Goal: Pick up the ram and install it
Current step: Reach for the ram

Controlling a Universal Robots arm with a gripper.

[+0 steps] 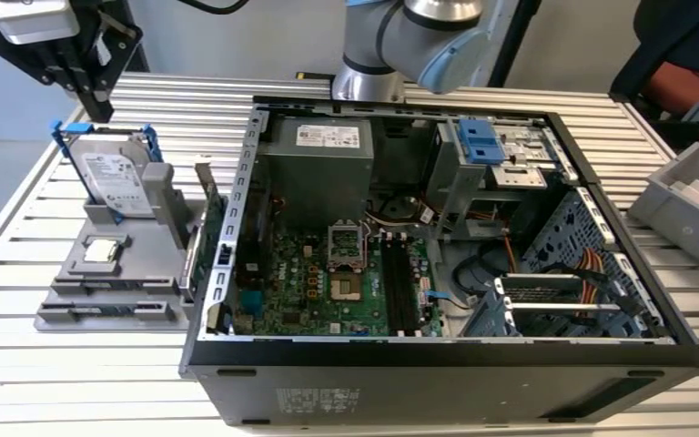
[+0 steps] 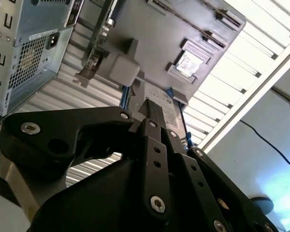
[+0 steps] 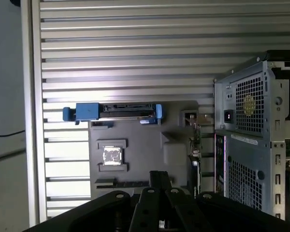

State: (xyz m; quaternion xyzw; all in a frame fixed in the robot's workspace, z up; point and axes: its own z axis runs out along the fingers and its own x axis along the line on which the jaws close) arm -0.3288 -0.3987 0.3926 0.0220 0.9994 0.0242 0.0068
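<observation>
The gripper (image 1: 98, 109) hangs over the silver hard drive (image 1: 116, 182) at the exterior view's left; in the second wrist view its 2 fingers (image 2: 153, 121) look pressed together, pinching nothing; the ram (image 1: 105, 310) lies flat in the front groove of the gray holder (image 1: 52, 319), beside the open computer case (image 1: 447, 369), well apart from the black motherboard slots (image 1: 399, 282).
</observation>
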